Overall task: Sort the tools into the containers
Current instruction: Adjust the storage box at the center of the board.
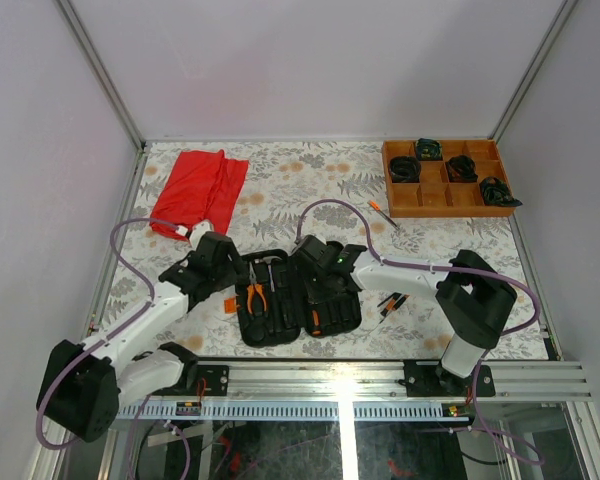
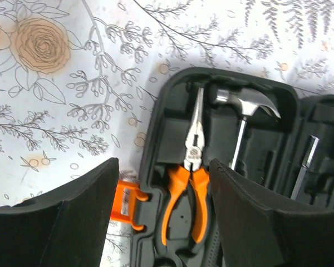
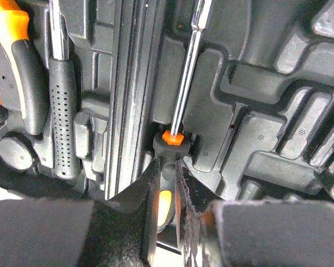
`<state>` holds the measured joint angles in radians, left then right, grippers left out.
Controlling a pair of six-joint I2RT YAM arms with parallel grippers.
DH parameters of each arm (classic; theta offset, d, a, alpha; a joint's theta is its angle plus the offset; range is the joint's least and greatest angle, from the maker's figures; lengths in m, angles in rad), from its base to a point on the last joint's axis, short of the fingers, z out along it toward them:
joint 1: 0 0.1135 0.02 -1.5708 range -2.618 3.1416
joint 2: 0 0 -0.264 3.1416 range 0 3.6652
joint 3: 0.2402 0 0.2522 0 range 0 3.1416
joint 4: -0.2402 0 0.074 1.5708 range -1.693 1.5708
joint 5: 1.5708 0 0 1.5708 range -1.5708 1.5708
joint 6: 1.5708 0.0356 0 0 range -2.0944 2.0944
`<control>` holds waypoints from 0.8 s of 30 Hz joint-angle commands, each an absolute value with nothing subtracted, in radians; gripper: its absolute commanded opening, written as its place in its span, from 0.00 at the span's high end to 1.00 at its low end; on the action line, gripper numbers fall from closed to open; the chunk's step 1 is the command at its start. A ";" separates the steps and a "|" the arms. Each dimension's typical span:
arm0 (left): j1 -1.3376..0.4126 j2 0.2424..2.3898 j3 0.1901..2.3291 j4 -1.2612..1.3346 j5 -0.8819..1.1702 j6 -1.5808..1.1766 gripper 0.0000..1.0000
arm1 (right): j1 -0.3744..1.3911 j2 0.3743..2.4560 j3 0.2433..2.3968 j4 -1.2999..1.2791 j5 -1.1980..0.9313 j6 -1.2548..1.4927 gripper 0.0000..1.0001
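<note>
The black tool case (image 1: 348,305) lies open in front of both arms. Orange-handled pliers (image 2: 192,183) and a silver-headed hammer (image 2: 247,105) rest in its left half. My left gripper (image 2: 164,222) hovers open over that half. Its fingers (image 2: 61,222) straddle the pliers' handles and the orange latch (image 2: 127,206) without touching them. My right gripper (image 3: 168,167) is shut on the black-and-orange handle of a screwdriver (image 3: 185,83), whose shaft lies along a moulded slot in the right half (image 3: 267,111). Loose screwdrivers (image 1: 390,303) lie on the cloth right of the case, another (image 1: 383,213) farther back.
A wooden compartment tray (image 1: 445,178) with black coiled bundles stands at the back right. A red cloth (image 1: 200,190) lies at the back left. The hammer's perforated grip (image 3: 61,111) sits in the case beside the hinge. Grey walls close in the table on three sides.
</note>
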<state>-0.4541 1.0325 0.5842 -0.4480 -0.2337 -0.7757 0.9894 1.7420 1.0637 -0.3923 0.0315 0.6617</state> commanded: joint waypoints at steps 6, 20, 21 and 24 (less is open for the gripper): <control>-0.390 1.178 0.544 -0.234 -0.129 -0.685 0.38 | 1.001 1.895 0.933 -0.488 0.054 0.635 1.00; -0.423 1.304 0.493 -0.107 0.051 -0.692 0.74 | 0.901 1.835 0.868 -0.481 0.069 0.579 1.00; -0.437 1.300 0.488 -0.103 0.052 -0.702 0.76 | 0.892 1.831 0.865 -0.482 0.074 0.572 1.00; -0.496 1.287 0.476 -0.097 0.049 -0.743 0.81 | 0.877 1.822 0.870 -0.495 0.088 0.546 1.00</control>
<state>-0.4049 1.2774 0.5198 -0.1432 -0.0692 -0.6796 0.9127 1.6981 0.9836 -0.3191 -0.0776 0.6540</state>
